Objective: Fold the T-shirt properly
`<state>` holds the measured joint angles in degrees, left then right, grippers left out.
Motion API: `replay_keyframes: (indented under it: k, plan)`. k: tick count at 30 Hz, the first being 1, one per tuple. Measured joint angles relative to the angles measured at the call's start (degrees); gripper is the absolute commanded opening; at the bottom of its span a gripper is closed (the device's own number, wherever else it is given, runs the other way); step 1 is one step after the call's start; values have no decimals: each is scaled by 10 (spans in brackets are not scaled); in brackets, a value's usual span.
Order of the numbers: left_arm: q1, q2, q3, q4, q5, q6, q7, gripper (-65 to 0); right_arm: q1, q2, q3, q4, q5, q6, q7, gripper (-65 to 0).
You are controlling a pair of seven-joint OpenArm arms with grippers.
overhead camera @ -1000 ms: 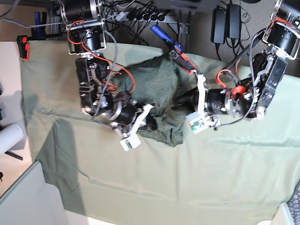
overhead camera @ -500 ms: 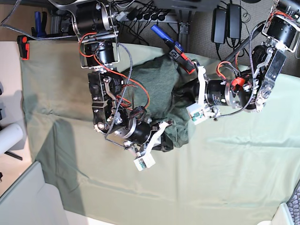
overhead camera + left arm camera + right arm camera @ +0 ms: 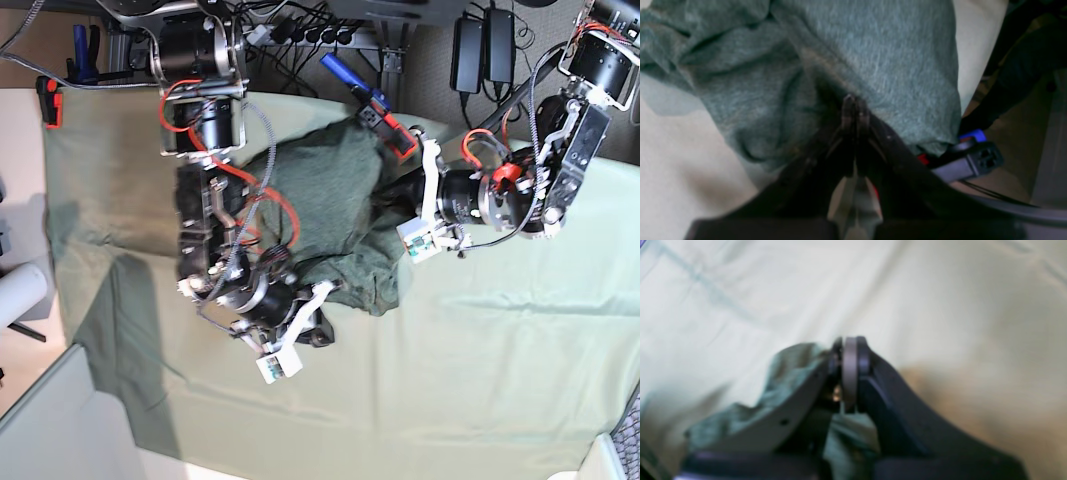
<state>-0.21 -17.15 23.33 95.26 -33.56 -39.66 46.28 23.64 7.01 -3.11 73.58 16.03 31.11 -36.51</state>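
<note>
The T-shirt (image 3: 325,190) lies crumpled, dark grey-green, at the back middle of the pale green table sheet (image 3: 480,370). My left gripper (image 3: 383,205), on the right in the base view, is at the shirt's right edge. In the left wrist view it (image 3: 853,100) is shut, its tips pressed into a fold of the shirt (image 3: 873,50). My right gripper (image 3: 322,322) is at the shirt's front edge. In the right wrist view it (image 3: 849,346) is shut, with shirt fabric (image 3: 790,373) bunched beside and under its fingers, just above the sheet.
A blue and red clamp (image 3: 365,95) sticks over the table's back edge by the shirt and shows in the left wrist view (image 3: 973,156). Cables and power bricks (image 3: 480,50) lie behind the table. A red clamp (image 3: 48,100) and a white roll (image 3: 20,295) are at the left.
My right gripper has moved toward the table's front, first rightward then back left, leaving the shirt's front edge nearly where it was. My left gripper has stayed almost where it was.
</note>
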Motion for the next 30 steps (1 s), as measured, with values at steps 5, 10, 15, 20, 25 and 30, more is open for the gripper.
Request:
replay_keyframes:
  k: [5, 10, 15, 20, 25, 30]
  plan:
    - [33, 0, -41, 0, -11, 0, -1, -634, 0, 69, 115, 0, 54, -2, -59, -650]
    - [45, 0, -121, 26, -21, 0, -2, -635, -4, 120, 193, 0, 177, -2, -154, -650]
    - [51, -2, -160, 64, -29, 0, 9, -635, -54, 165, 240, 0, 237, -2, -190, -650]
    - [102, -22, -204, 90, -53, 0, 10, -635, -131, 186, 283, 1, 276, -2, -192, -650]
    - [154, -27, -294, 158, -81, 0, 9, -635, -210, 182, 346, 22, 300, -2, -205, -650]
    - [230, -29, -368, 192, -90, 0, 15, -635, -290, 187, 383, 88, 309, -2, -214, -650]
